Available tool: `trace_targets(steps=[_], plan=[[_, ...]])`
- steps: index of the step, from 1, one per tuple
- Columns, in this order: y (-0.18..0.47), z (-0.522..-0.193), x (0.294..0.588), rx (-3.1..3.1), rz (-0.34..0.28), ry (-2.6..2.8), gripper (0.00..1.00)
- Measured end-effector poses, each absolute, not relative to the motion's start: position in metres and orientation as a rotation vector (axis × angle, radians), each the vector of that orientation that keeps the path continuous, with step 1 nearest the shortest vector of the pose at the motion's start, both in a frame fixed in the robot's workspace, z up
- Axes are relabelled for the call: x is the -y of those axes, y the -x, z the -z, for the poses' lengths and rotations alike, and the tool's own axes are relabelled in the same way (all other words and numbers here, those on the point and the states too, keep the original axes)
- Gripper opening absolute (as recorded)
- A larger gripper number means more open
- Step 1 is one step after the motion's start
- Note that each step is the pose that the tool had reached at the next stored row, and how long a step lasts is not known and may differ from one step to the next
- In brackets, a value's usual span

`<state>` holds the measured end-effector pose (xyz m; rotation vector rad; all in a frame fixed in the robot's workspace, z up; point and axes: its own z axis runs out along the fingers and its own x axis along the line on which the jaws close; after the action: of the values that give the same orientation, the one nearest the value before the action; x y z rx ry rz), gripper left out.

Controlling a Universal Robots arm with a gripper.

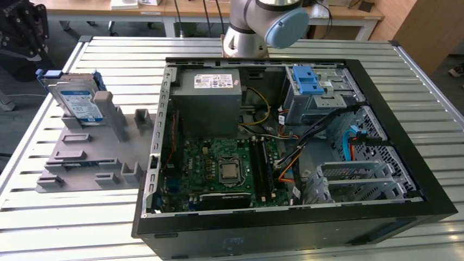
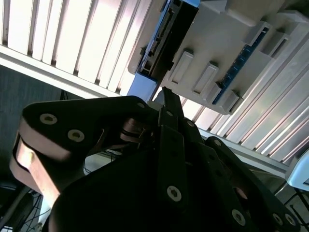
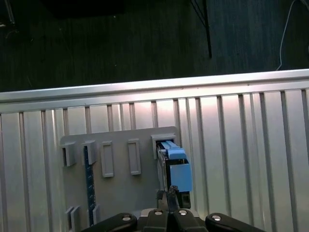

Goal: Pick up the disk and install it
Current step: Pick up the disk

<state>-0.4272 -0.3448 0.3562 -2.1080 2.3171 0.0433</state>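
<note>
Disk, exterior view: we see the disk, a flat silver-grey hard drive with a white-and-blue label and a blue plastic frame (image 1: pixel 78 99). It stands on edge in a slot at one corner of the pale grey plastic fixture plate (image 1: pixel 80 157), on the exterior view's left of the slatted metal table (image 1: pixel 73 228).
Case, exterior view: the open black computer case (image 1: pixel 290 231) lies just beside the fixture plate. It holds a grey power-supply box (image 1: pixel 210 103), a green motherboard (image 1: pixel 225 168) and a metal drive cage with a blue latch (image 1: pixel 313 87). The disk is well apart from that drive cage.
Gripper, first wrist view: the black gripper (image 3: pixel 169 194) points toward the disk (image 3: pixel 175 166) and is apart from it. We read its jaws as clenched together with nothing between them.
Plate, first wrist view: the fixture plate (image 3: pixel 120 193) carries rows of raised slot blocks. One row has a thin blue strip (image 3: pixel 88 169) that we cannot identify.
Gripper, second wrist view: the gripper (image 2: pixel 165 93) comes to a closed tip near the disk's dark end edge (image 2: pixel 166 38), not touching it.
Handling: we judge the disk to be rigid, dense for its size, smooth on its metal faces and sensitive to knocks.
Hold: we would pinch across the two broad faces near the exposed upper edge, or on the blue plastic frame.
</note>
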Motion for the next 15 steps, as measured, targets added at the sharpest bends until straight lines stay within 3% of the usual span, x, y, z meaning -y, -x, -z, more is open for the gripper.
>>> trace_targets(steps=[5,8,11,14,15], plan=[[0.427,-0.356,0.345,-2.317,-0.043,2.108,0.17],[0.428,-0.354,0.345,-2.316,-0.041,2.107,0.35],[0.429,-0.350,0.342,-2.309,-0.039,2.117,0.41],[0.429,-0.345,0.337,-2.302,-0.033,2.126,0.58],[0.429,-0.344,0.335,-2.299,-0.031,2.129,0.58]])
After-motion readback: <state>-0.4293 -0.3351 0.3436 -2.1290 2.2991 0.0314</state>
